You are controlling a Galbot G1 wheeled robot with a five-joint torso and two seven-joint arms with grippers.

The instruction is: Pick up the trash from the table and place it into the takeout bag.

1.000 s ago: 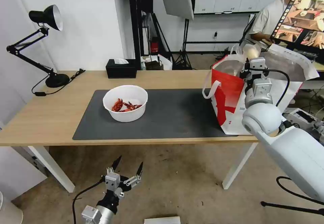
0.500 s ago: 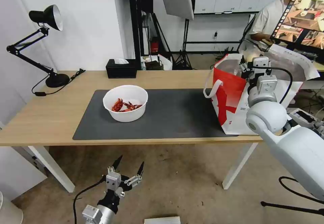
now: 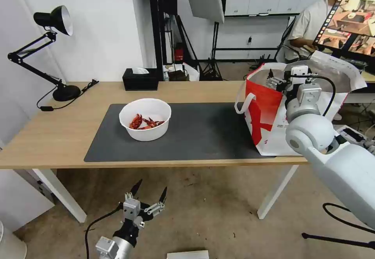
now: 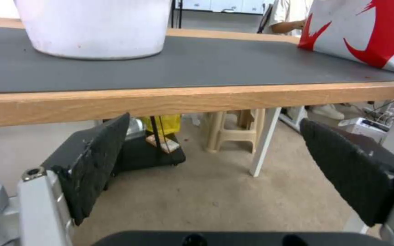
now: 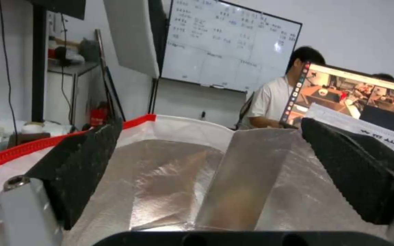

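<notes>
- Worktop (image 3: pixel 58 134): light wood with a dark grey mat (image 3: pixel 203 134) along its middle; a black tissue box (image 3: pixel 140 79) at the far edge and a desk lamp (image 3: pixel 47 48) at the far left corner are not trash.
- Trash left on it: one white bowl (image 3: pixel 145 119) of red crayfish shells, on the left part of the mat, well apart from the bag. My left wrist view shows the bowl's base (image 4: pixel 94 29) upright on the mat.
- Takeout bag (image 3: pixel 265 118): upright at the right end of the worktop, mouth open, one white loop handle hanging at its near left corner.
- My right gripper (image 3: pixel 279 80): over the bag's mouth, fingers (image 5: pixel 83 164) spread apart and holding nothing, silver foil lining (image 5: pixel 169 184) below them.
- Bag contents: I cannot make out any item against the foil, so what is already inside stays uncertain.
- My left gripper (image 3: pixel 149 192): parked low, in front of the near edge and below it, fingers (image 4: pixel 92 160) apart, holding nothing.
- Progress, as I judge it: nearly through, with the bowl the one piece left to bag.
</notes>
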